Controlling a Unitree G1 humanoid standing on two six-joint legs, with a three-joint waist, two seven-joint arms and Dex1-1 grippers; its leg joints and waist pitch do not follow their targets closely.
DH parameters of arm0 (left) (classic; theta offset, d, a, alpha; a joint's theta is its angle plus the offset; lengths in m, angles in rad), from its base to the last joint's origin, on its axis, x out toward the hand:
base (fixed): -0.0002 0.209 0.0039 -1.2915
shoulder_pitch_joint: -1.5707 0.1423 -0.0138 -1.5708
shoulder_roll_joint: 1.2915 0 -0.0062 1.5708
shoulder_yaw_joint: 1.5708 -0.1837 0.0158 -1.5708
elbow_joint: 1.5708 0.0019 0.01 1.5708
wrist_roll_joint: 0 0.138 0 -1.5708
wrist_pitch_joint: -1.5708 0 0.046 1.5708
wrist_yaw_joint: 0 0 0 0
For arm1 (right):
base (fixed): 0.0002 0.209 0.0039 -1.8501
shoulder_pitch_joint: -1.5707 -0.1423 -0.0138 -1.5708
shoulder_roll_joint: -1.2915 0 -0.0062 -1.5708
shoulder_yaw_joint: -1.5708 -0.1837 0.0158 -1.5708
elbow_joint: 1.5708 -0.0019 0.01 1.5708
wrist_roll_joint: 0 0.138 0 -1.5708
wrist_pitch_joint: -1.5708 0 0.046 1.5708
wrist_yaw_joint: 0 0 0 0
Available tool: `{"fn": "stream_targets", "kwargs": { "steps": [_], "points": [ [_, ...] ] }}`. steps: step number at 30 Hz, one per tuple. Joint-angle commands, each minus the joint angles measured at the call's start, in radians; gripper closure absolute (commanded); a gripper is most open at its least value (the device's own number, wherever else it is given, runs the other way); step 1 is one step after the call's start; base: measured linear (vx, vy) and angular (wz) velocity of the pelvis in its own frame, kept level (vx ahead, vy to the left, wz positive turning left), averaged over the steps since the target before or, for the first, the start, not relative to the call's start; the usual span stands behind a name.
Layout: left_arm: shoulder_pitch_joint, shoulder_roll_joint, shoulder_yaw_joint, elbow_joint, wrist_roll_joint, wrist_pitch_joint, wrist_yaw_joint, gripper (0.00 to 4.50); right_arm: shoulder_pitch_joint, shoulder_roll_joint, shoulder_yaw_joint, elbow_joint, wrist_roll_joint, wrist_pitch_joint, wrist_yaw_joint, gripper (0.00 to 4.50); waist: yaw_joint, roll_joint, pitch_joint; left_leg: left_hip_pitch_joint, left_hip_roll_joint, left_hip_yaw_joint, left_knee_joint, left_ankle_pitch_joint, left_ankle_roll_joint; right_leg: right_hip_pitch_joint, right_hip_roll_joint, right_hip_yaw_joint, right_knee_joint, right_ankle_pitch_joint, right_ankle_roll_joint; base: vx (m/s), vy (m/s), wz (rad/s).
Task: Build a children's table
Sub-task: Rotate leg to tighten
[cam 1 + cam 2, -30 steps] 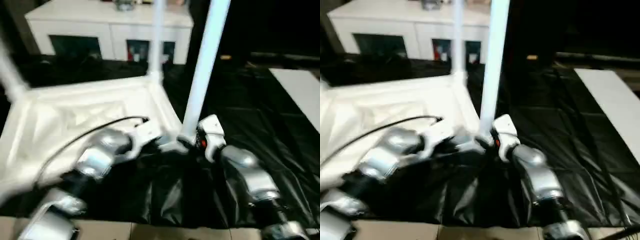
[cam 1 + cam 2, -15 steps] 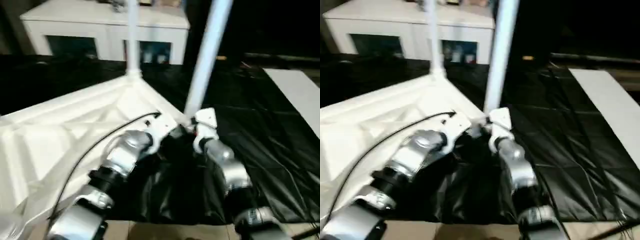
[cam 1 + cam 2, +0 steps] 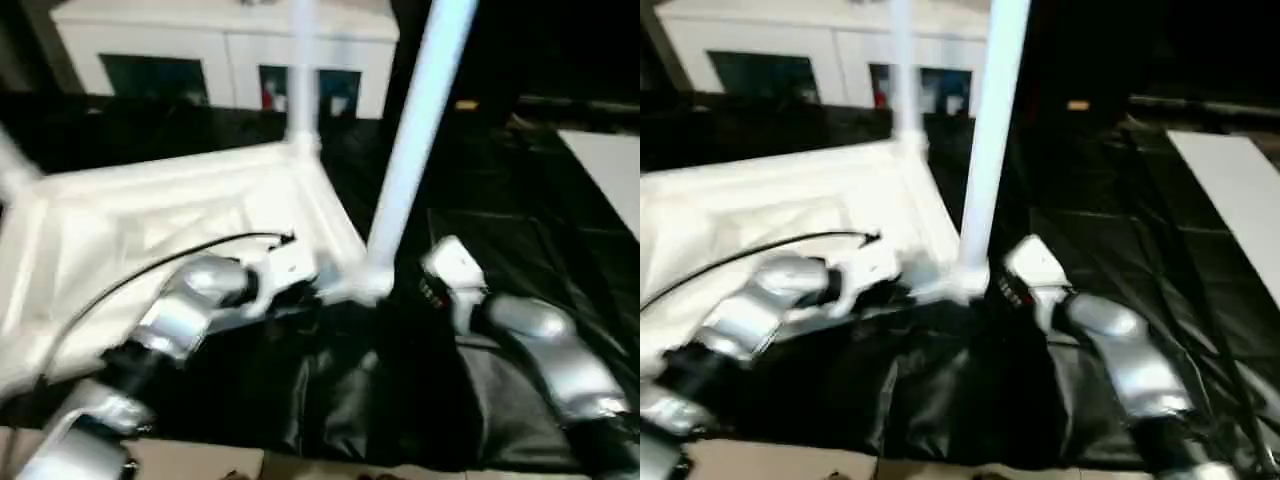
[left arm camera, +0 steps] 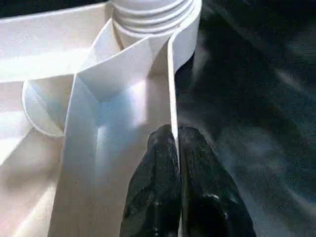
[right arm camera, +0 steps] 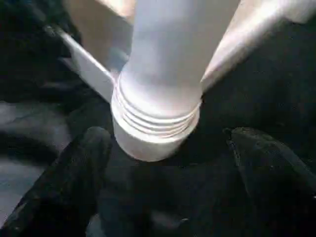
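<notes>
Your left claw (image 4: 177, 148) is pinched on the table (image 3: 180, 200) rim, steadying it upside down on black sheeting (image 3: 520, 260). Right claw (image 5: 168, 177) is spread around the leg (image 3: 410, 150) at 12 o'clock, probably seated already.

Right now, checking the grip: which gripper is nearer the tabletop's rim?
Left. The left gripper pinches the rim; the right gripper stands open around the leg.
</notes>
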Motion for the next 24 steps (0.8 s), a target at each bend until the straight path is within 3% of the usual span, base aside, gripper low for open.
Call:
{"fn": "stream_targets", "kwargs": {
  "steps": [1, 3, 8, 9, 12, 18, 24],
  "points": [
    [0.017, 0.002, -0.055, -0.022, -0.004, -0.011, -0.066, 4.5, -0.005, -0.008, 0.012, -0.042, 0.035, 0.012, 0.043, 0.38, -0.001, 0.006, -0.044, 0.01, 0.04, -0.006, -0.081, -0.291, 0.045, 0.051, -0.064, 0.032, -0.072, -0.3, -0.206, 0.0, 0.0, 0.0],
    [0.023, 0.016, -0.06, -0.047, -0.027, 0.006, -0.111, 4.5, -0.007, -0.013, 0.021, -0.062, 0.054, 0.029, 0.072, 0.38, -0.002, 0.006, -0.045, 0.015, 0.04, -0.008, -0.084, -0.313, 0.025, 0.047, -0.064, 0.035, -0.075, -0.348, -0.186, 0.0, 0.0, 0.0],
    [0.024, 0.023, -0.069, -0.059, -0.03, 0.015, -0.131, 4.5, -0.023, 0.007, 0.05, -0.032, 0.052, 0.024, 0.111, 0.38, 0.001, 0.003, -0.049, 0.012, 0.038, -0.006, -0.08, -0.276, 0.026, 0.049, -0.062, 0.036, -0.069, -0.293, -0.195, 0.0, 0.0, 0.0],
    [0.025, 0.024, -0.069, -0.06, -0.028, 0.015, -0.131, 4.5, -0.026, 0.01, 0.052, -0.027, 0.05, 0.025, 0.111, 0.64, 0.001, 0.0, -0.052, 0.008, 0.037, -0.006, -0.079, -0.245, 0.029, 0.052, -0.063, 0.035, -0.064, -0.258, -0.201, 0.0, 0.0, 0.0],
    [0.027, 0.026, -0.066, -0.062, -0.024, 0.014, -0.132, 4.5, -0.034, 0.011, 0.074, -0.007, 0.028, 0.021, 0.12, 0.77, 0.001, -0.002, -0.053, 0.007, 0.036, -0.004, -0.076, -0.219, 0.035, 0.055, -0.062, 0.034, -0.061, -0.224, -0.211, 0.0, 0.0, 0.0],
    [0.029, 0.031, -0.064, -0.069, -0.027, 0.02, -0.133, 4.5, -0.049, 0.026, 0.066, 0.013, 0.031, 0.017, 0.108, 1.46, 0.002, -0.003, -0.052, 0.007, 0.035, -0.004, -0.075, -0.218, 0.036, 0.055, -0.063, 0.035, -0.062, -0.247, -0.203, 0.0, 0.0, 0.0],
    [0.031, 0.035, -0.066, -0.069, -0.027, 0.024, -0.138, 4.5, -0.049, 0.021, 0.071, 0.019, 0.028, 0.017, 0.124, 1.72, 0.002, 0.0, -0.054, 0.006, 0.034, -0.004, -0.074, -0.203, 0.038, 0.057, -0.062, 0.034, -0.06, -0.225, -0.206, 0.0, 0.0, 0.0]
  ]
}}
